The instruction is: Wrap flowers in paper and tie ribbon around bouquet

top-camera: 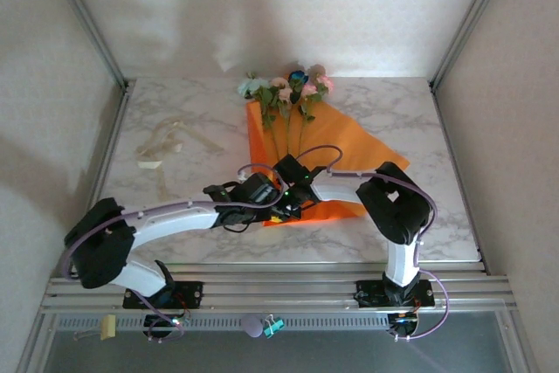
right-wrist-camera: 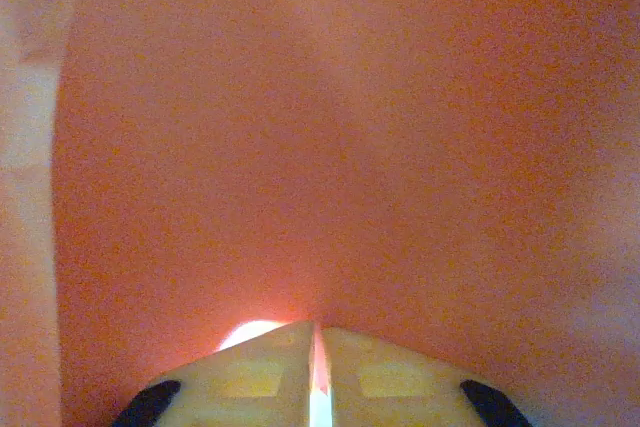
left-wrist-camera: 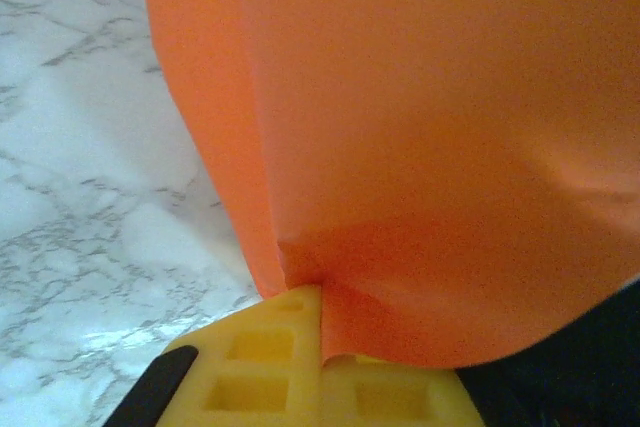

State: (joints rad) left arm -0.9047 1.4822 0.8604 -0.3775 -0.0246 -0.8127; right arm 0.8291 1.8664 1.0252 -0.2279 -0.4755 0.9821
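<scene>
The flowers (top-camera: 288, 93) lie on the orange paper (top-camera: 349, 141), blooms toward the far edge, stems running down the sheet. Both grippers meet at the paper's near end. My left gripper (top-camera: 262, 209) is shut on the sheet's edge; in the left wrist view its yellow fingers (left-wrist-camera: 260, 367) pinch the paper (left-wrist-camera: 420, 147), which bulges up from the left gripper (left-wrist-camera: 322, 347). My right gripper (top-camera: 295, 198) sits under a raised fold. In the right wrist view the right gripper (right-wrist-camera: 318, 347) has its jaws a narrow slit apart, with the paper (right-wrist-camera: 330, 147) arching over them. The ribbon (top-camera: 166, 141) lies loose at the left.
The marble table (top-camera: 419, 111) has bare surface to the right of the sheet and along the front edge. Metal frame posts (top-camera: 96, 32) stand at the back corners. Marble (left-wrist-camera: 90, 197) shows beside the lifted sheet in the left wrist view.
</scene>
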